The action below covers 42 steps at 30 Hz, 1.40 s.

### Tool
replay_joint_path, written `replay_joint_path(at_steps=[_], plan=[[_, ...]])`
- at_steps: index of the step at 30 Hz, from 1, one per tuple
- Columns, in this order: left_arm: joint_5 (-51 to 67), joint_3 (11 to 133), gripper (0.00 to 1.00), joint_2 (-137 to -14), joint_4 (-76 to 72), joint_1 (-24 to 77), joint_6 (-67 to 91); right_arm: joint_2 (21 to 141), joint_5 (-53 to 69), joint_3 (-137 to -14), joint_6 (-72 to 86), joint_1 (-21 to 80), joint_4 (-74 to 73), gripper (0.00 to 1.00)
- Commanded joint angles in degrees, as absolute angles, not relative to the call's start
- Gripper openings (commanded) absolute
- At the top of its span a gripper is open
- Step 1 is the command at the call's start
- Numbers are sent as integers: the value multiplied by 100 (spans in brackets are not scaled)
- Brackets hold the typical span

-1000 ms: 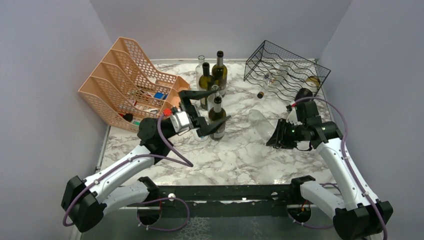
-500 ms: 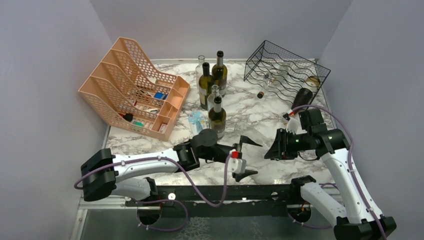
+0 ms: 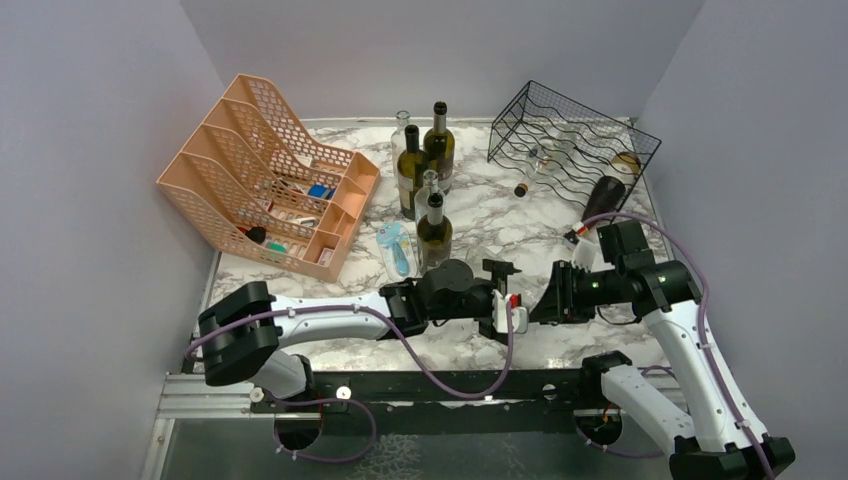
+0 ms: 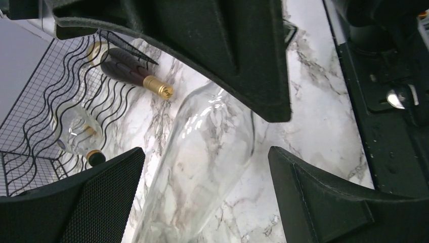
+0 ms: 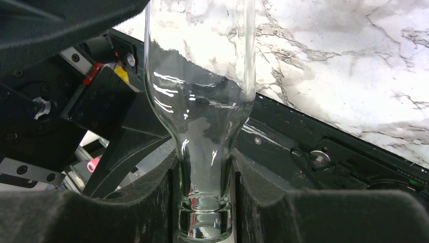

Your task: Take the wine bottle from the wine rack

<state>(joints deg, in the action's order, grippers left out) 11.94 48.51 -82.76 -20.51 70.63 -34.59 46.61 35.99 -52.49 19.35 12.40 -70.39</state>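
The black wire wine rack [image 3: 575, 135] stands at the back right; it also shows in the left wrist view [image 4: 30, 101]. A dark bottle with a gold cap [image 3: 600, 193] [image 4: 131, 71] and a clear bottle [image 4: 76, 131] lie in it. My right gripper [image 3: 550, 295] [image 5: 207, 202] is shut on the neck of a clear glass wine bottle [image 5: 202, 101], held off the rack above the marble table near the front. My left gripper [image 3: 505, 298] [image 4: 207, 197] is open, its fingers on either side of that bottle's body [image 4: 202, 167] without touching it.
A peach mesh organizer [image 3: 265, 170] stands at the back left. Several upright wine bottles [image 3: 425, 170] stand mid-table, with a small blue packet [image 3: 397, 245] beside them. The black front rail [image 3: 450, 385] runs just below both grippers.
My left arm has swung from the upright bottles to the front right, and its open jaws now straddle the clear bottle. My right gripper has drawn the bottle slightly nearer the front.
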Motion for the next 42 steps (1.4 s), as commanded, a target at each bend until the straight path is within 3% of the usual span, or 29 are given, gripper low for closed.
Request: replay_joint_path(at_steps=[1, 10, 19, 26, 32, 38, 42], plan=[[781, 5194, 99, -8570, -2109, 7084, -3412, 4636, 4017, -5346, 1789, 1292, -6874, 1], [1092, 5316, 83, -8709, -2076, 7084, -3253, 4758, 4081, -5305, 1794, 1318, -6829, 2], [1198, 5403, 48, -8790, -1980, 7109, -3139, 4854, 4199, -5395, 1740, 1326, -6861, 6], [1143, 5400, 31, -8683, -1960, 7144, -3015, 4923, 3899, -5652, 1805, 1325, -6895, 43], [1026, 5369, 25, -8531, -1998, 7146, -2814, 5039, 3213, -6433, 2012, 1327, -6866, 74], [1053, 5189, 23, -8200, -2251, 7146, -2681, 5137, 2084, -7609, 2304, 1323, -6761, 88], [811, 5063, 22, -7860, -2367, 7146, -2610, 5122, 1350, -8121, 2454, 1325, -6724, 92]])
